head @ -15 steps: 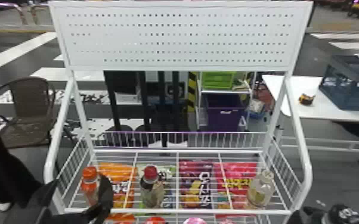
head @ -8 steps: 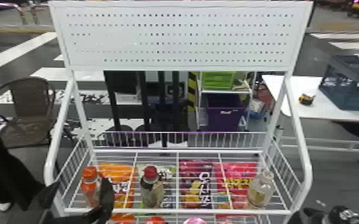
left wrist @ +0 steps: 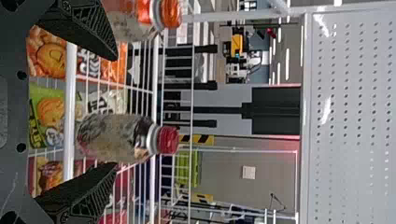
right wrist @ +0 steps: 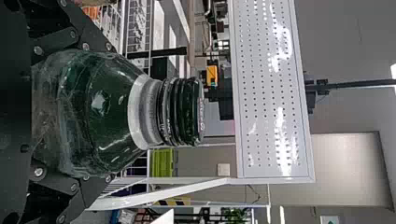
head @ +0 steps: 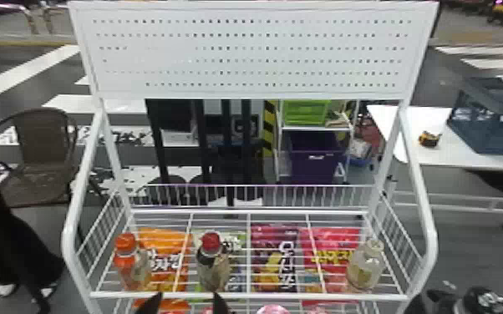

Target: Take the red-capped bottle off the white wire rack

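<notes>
The red-capped bottle (head: 213, 264) stands upright on the white wire rack (head: 248, 296), between the orange-capped bottle (head: 131, 263) and the clear bottle. My left gripper (head: 184, 304) is at the rack's front edge, fingertips apart, just before the red-capped bottle. In the left wrist view the open left gripper (left wrist: 115, 112) has the red-capped bottle (left wrist: 119, 138) beyond its fingertips, nearer the lower finger; it is not gripped. At the head view's lower right, my right gripper (head: 438, 297) is beside a dark-capped bottle (head: 482, 301); in the right wrist view, the right gripper (right wrist: 93, 112) is closed around this green bottle (right wrist: 105, 105).
A clear bottle (head: 365, 267) stands at the rack's right end. Colourful snack bags (head: 273, 259) lie under the wires. The rack has side rails and a tall perforated panel (head: 255, 50) behind. A white table (head: 413, 125) with a dark crate (head: 493, 121) is at the right.
My left gripper has moved right and down in the head view, from beside the orange-capped bottle to in front of the red-capped one. The right gripper and the bottles look unmoved.
</notes>
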`<state>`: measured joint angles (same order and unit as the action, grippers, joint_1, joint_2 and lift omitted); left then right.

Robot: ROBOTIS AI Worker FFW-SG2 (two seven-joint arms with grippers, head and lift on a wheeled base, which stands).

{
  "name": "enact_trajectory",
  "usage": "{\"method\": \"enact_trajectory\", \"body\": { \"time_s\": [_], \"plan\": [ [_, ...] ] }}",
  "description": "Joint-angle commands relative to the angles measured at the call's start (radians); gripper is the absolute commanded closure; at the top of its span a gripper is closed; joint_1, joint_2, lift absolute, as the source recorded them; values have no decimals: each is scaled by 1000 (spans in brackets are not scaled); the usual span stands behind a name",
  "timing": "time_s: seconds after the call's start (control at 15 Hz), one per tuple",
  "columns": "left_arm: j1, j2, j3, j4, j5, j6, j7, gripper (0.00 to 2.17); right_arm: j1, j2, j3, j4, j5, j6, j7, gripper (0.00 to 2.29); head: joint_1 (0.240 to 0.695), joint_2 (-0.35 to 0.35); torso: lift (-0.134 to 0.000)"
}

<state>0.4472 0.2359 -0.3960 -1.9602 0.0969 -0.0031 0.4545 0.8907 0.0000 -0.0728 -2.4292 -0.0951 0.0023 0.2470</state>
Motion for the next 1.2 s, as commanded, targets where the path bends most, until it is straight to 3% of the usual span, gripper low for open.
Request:
{"method": "enact_trajectory", "body": {
  "time_s": [0.0,0.8,1.13],
  "plan": [
    [-64,-21,-46,107,1,-53,1,90,1,1,-1,-1,0,0,0,890,499,0,0],
    [-297,-102,-72,420,15,-102,-23,87,20,1,-18,-16,0,-3,0,890,499,0,0],
    [-374,-110,-78,495,23,-123,-13,87,28,1,-30,-18,0,-3,0,890,499,0,0]
  ]
}}
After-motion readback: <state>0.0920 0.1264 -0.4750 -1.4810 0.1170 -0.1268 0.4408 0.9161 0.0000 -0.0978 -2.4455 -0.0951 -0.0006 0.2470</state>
